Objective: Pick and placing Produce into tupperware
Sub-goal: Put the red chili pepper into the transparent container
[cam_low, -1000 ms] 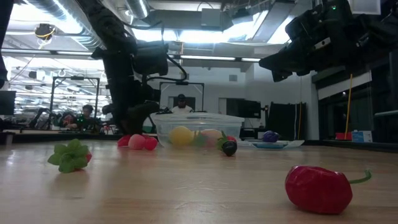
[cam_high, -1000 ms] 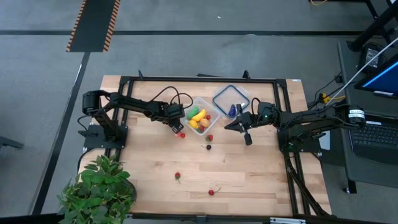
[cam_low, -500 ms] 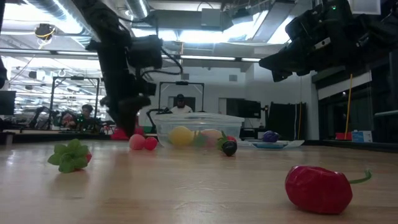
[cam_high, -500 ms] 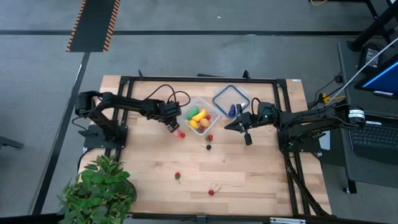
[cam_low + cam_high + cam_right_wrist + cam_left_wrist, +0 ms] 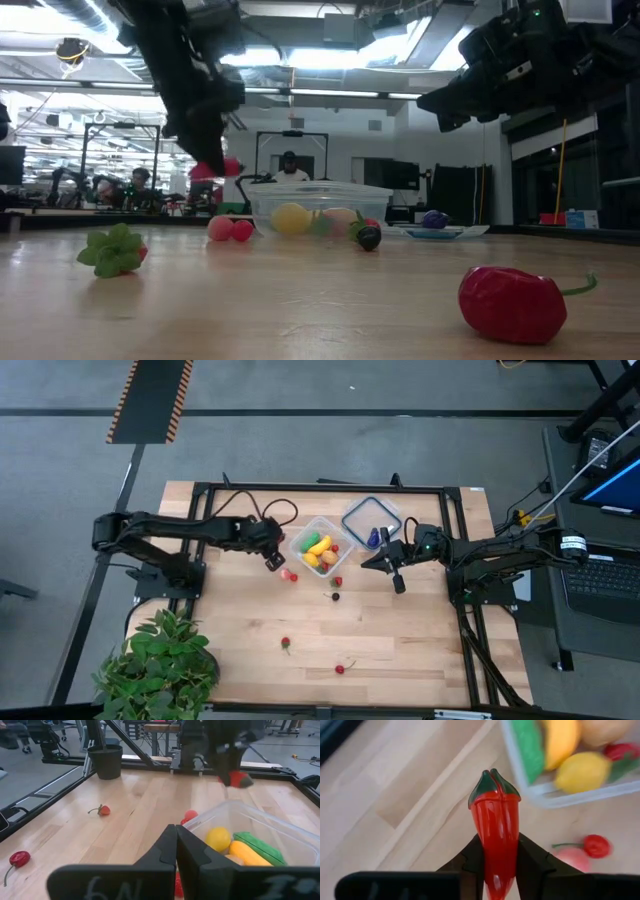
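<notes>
My left gripper [image 5: 272, 558] hangs above the wood just left of the tupperware [image 5: 322, 547], shut on a red chili pepper [image 5: 495, 820] with a green cap. The low view shows the pepper [image 5: 212, 168] well above the table. The clear tub [image 5: 320, 205] holds yellow, green, tan and red produce. My right gripper [image 5: 367, 562] waits shut on the tub's right side, nothing in it [image 5: 175, 840]. Loose produce lies on the wood: a peach and cherry [image 5: 290, 575], a red piece [image 5: 337, 581] and a dark one [image 5: 335, 597]. My left gripper pinches the pepper's red body [image 5: 495, 857] toward its pointed end between the two fingers [image 5: 532, 862]. The pepper lies along the fingers, its green cap [image 5: 493, 782] sticking out ahead. The fingers slant down from the table's left. The pepper is lifted clear of the table.
The tub's lid [image 5: 371, 518] lies at the back right with a blue-purple piece [image 5: 372, 538] on it. A strawberry [image 5: 286, 644] and a red pepper [image 5: 341, 668] lie near the front edge. A potted plant [image 5: 160, 665] stands at the front left corner.
My left gripper has risen from the table, carrying the red chili pepper up clear of the wood. The peach and cherry have stayed where they lay.
</notes>
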